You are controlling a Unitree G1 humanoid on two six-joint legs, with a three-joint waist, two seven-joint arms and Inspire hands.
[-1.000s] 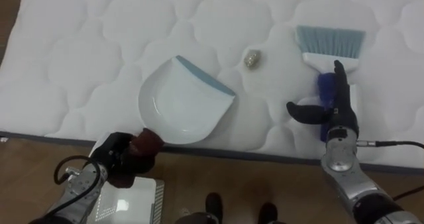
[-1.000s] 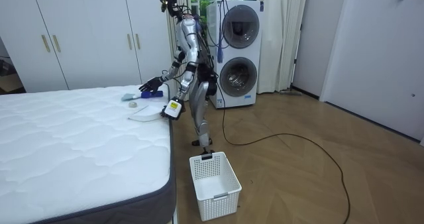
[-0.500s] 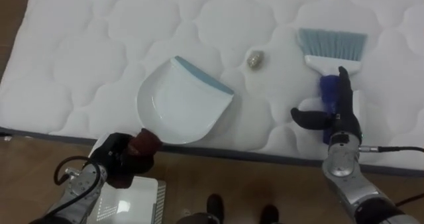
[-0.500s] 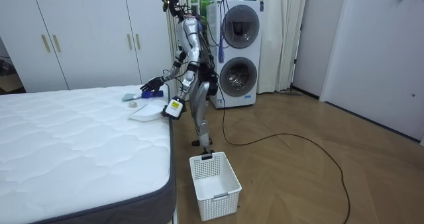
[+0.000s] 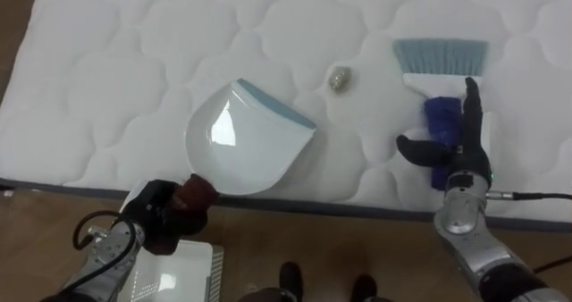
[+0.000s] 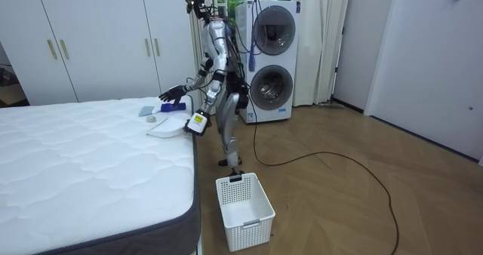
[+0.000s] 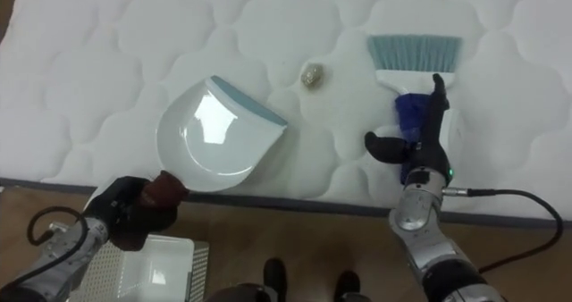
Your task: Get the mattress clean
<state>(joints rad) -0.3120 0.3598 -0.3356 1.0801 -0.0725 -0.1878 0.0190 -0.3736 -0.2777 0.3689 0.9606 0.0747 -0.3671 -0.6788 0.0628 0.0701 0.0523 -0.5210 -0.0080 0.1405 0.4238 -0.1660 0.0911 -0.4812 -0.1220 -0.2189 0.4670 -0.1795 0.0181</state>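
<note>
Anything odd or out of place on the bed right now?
One small crumpled scrap lies loose on the mattress, between the dustpan held by the left hand and the brush under the right hand. Nothing else stands out.

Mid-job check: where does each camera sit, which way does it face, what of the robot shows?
Left eye view: on the head, looking down at the mattress edge; left hand curled round the dustpan handle, right hand open over the brush.
Right eye view: same head, beside it, same downward look, same hands.
Room view: across the floor, facing the washers; whole robot leaning over the mattress.
Shared: both eyes show dustpan, brush, scrap.
</note>
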